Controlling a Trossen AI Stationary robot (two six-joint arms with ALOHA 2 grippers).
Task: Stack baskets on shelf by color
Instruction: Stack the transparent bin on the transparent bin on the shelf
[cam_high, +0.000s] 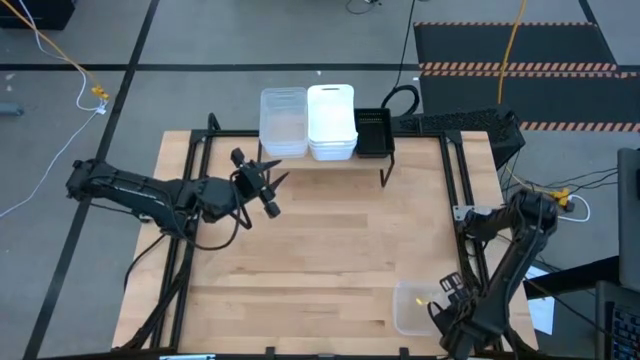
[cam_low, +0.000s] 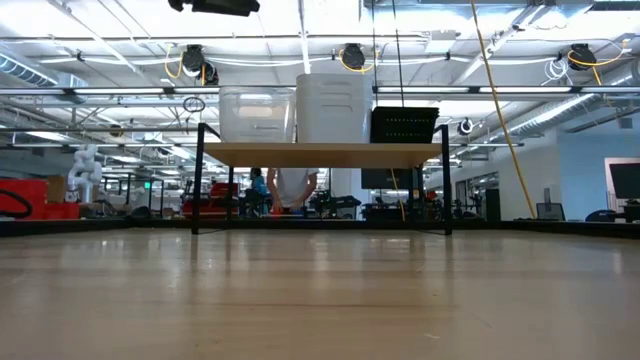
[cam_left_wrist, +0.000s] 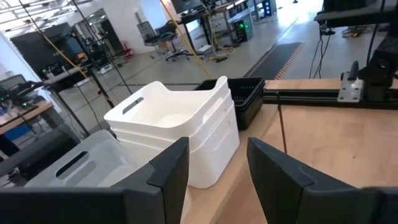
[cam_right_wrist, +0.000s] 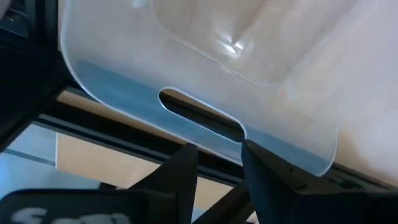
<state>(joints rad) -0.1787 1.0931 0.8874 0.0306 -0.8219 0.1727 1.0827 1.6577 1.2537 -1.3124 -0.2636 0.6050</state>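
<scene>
Clear basket (cam_right_wrist: 205, 81) on worktop has right tool part open at its rim; left tool (cam_left_wrist: 217, 171) is spread, empty, near shelf (cam_low: 325, 153).

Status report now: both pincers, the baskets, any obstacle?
Left pincer open, empty, before the shelf. Right pincer closing on rim of clear basket at the table's near right corner. Clear stack, white stack, black basket on shelf. No obstacle seen.
</scene>
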